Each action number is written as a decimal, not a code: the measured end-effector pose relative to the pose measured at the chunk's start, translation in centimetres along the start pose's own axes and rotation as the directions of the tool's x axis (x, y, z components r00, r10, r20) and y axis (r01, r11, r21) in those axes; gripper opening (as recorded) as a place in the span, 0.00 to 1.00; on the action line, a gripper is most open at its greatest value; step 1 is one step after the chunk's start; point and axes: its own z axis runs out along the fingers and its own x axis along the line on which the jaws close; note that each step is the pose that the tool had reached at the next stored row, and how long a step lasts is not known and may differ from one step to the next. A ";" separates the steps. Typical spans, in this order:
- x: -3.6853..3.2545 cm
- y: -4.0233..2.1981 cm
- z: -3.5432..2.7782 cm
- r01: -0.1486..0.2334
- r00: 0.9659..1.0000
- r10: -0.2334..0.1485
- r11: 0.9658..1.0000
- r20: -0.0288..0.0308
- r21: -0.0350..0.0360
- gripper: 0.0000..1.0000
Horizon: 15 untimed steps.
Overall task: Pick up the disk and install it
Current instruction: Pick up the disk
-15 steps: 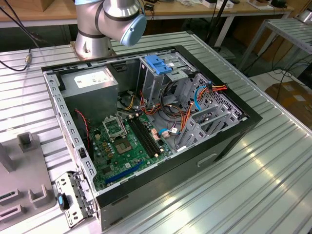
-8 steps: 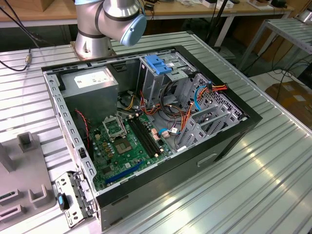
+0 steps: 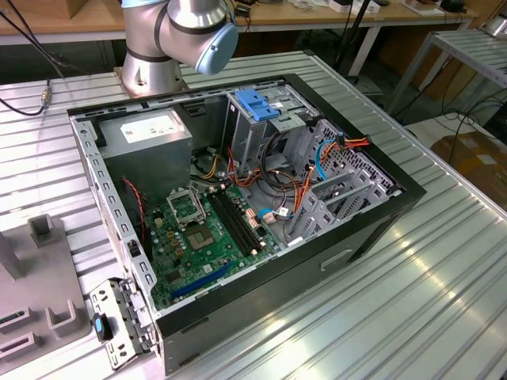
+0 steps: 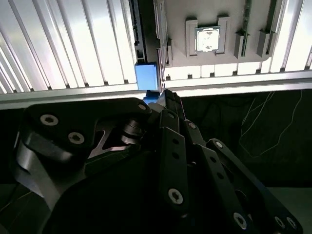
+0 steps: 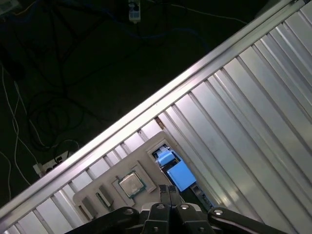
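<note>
Ribbed aluminium tabletop (image 5: 253, 97) carries, at eight o'clock from the open computer case (image 3: 238, 198) in the exterior view, a grey fixture (image 3: 67, 273) whose slot stands the disk (image 5: 180, 176) on edge for grasping, the gripper (image 5: 169, 192) close by it, closed and empty.

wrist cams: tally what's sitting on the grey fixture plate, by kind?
disk: 1
processor chip: 1
Total: 2 on the fixture plate; I cannot tell whether its other small slots hold anything.
</note>
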 end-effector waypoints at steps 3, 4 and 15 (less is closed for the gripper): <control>0.00 0.00 0.00 0.022 1.000 -0.022 1.000 -0.001 -0.001 0.11; 0.00 0.00 0.00 0.031 1.000 -0.031 1.000 -0.001 -0.001 0.11; -0.01 -0.02 0.00 0.123 0.992 -0.123 0.992 -0.005 -0.003 0.11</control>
